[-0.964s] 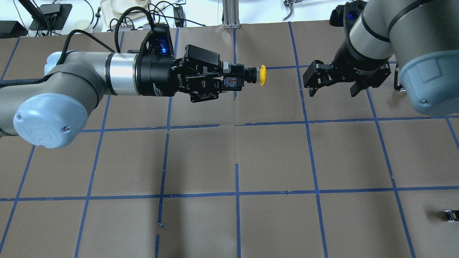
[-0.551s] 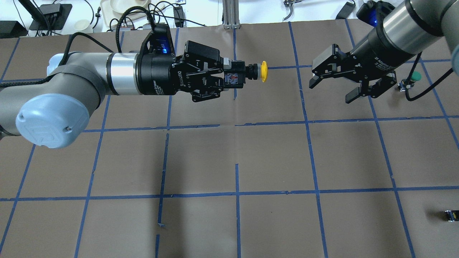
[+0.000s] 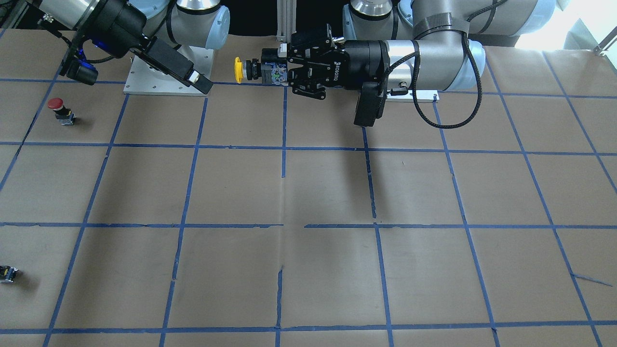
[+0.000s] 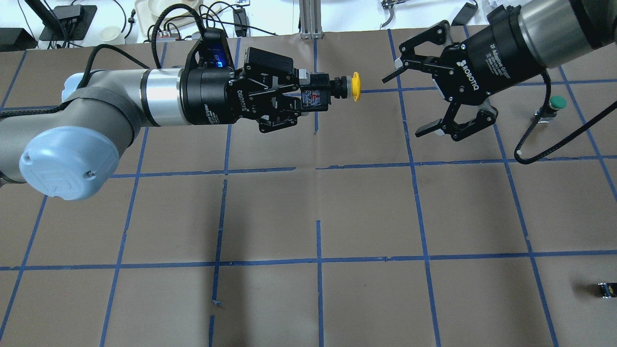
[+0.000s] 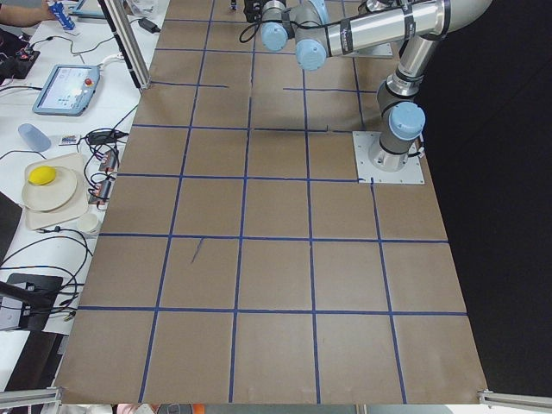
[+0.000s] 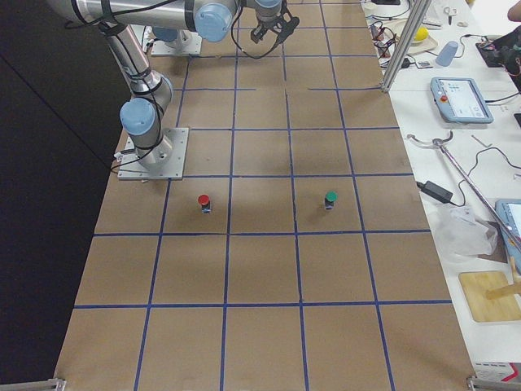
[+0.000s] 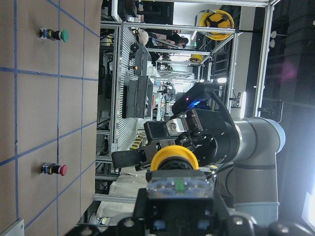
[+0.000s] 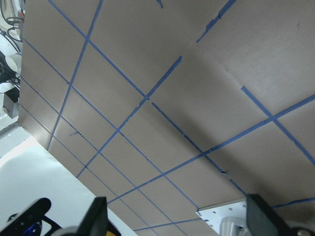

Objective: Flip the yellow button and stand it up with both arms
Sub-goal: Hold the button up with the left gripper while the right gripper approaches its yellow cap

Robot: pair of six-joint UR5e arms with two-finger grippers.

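The yellow button (image 4: 354, 87) hangs level in the air, its yellow cap pointing toward my right arm. My left gripper (image 4: 312, 98) is shut on its grey-black contact block. It also shows in the front view (image 3: 238, 70), held by the left gripper (image 3: 280, 72). In the left wrist view the cap (image 7: 174, 158) faces away from the camera. My right gripper (image 4: 403, 104) is open and empty. Its jaws are spread wide and face the cap from about a hand's width away. The right wrist view shows two spread fingertips (image 8: 97, 217) with only table between them.
A green-capped button (image 4: 556, 104) stands on the table behind the right gripper. A red-capped button (image 3: 60, 109) stands near the right arm's base. Only its tiny black block with a yellow mark (image 4: 606, 289) shows at the near right edge of the top view. Blue tape grids the brown table (image 4: 318, 207).
My right arm has swung back and turned its open gripper, so the jaws now face the yellow cap. The left gripper and the button have barely moved.
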